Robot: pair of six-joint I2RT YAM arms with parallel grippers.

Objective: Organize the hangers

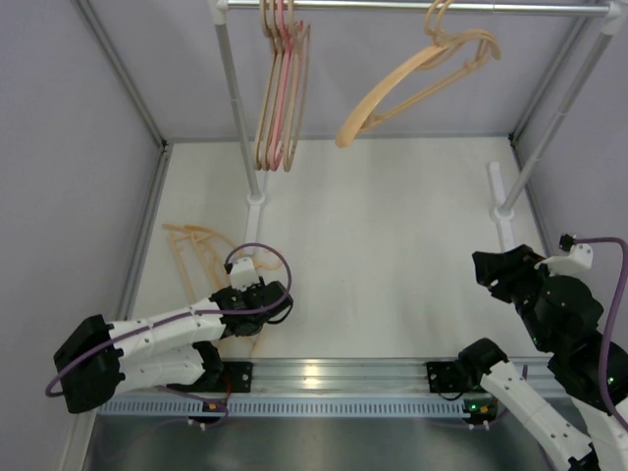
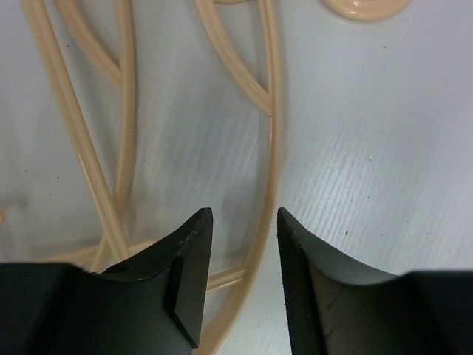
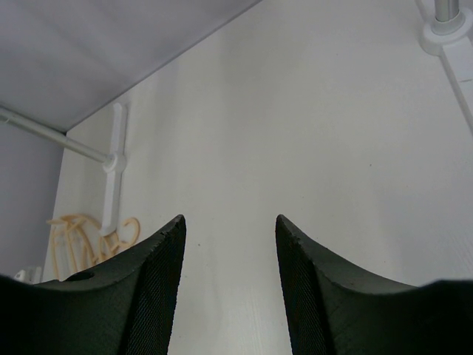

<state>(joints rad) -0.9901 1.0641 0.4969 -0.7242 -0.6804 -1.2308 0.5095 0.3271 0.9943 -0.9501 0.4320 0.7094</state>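
Several hangers hang on the rail: a tight group of beige ones with one pink hanger (image 1: 282, 83) at the left, and tilted peach-tan hangers (image 1: 422, 74) further right. A pile of beige hangers (image 1: 196, 250) lies on the table at the left. My left gripper (image 1: 257, 312) is low over that pile. In the left wrist view it is open (image 2: 244, 222), and a thin hanger arm (image 2: 272, 163) runs between its jaws without being clamped. My right gripper (image 1: 491, 270) is open and empty (image 3: 229, 229) above bare table at the right. The pile shows far off in the right wrist view (image 3: 85, 240).
A metal rail (image 1: 412, 8) spans the back on two poles, left (image 1: 235, 98) and right (image 1: 564, 98), each with a white foot (image 1: 500, 206) on the white table. Grey walls enclose the left, back and right. An aluminium bar (image 1: 334, 373) runs along the near edge.
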